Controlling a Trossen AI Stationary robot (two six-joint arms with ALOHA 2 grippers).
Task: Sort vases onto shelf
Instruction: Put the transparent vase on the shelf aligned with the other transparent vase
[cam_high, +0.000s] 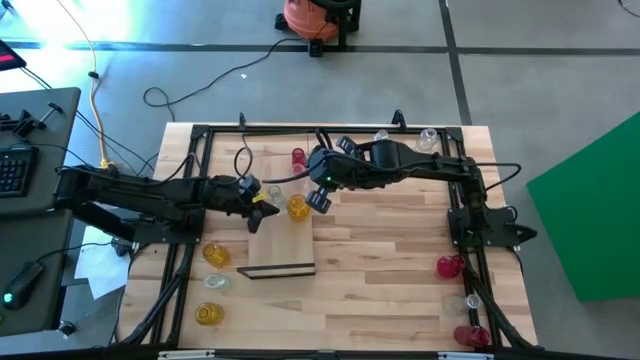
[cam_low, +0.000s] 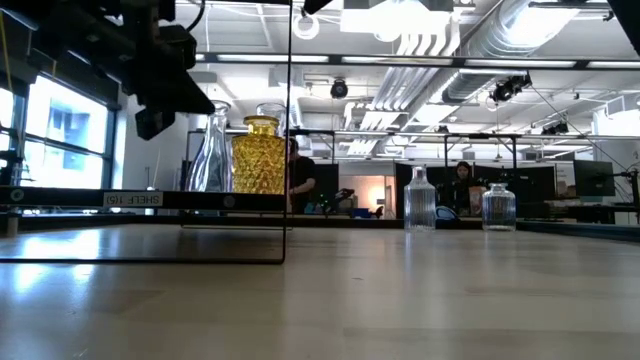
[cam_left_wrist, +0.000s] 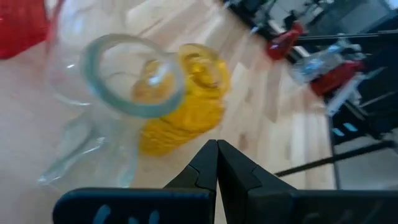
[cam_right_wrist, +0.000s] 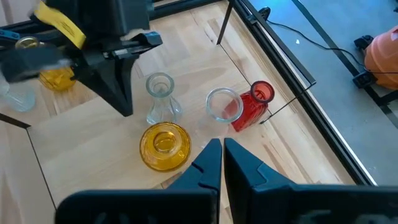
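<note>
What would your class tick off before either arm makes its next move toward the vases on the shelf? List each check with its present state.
1. Left gripper jaws shut and empty: ok.
2. Right gripper jaws shut and empty: ok.
3. Amber vase upright on the shelf: ok.
4. Red vase upright: ok.
5. Two clear vases beside them upright: ok.
6. Jaws opened for a grasp: not ok.

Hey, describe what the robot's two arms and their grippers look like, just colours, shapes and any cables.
Both arms are dark, jointed and slim. The left gripper carries a yellow piece near its tip, and its jaws are black wedges tapering to a point. The right gripper has the same black wedge jaws, a small green light on its wrist, and thin black cables looping beside it.
</note>
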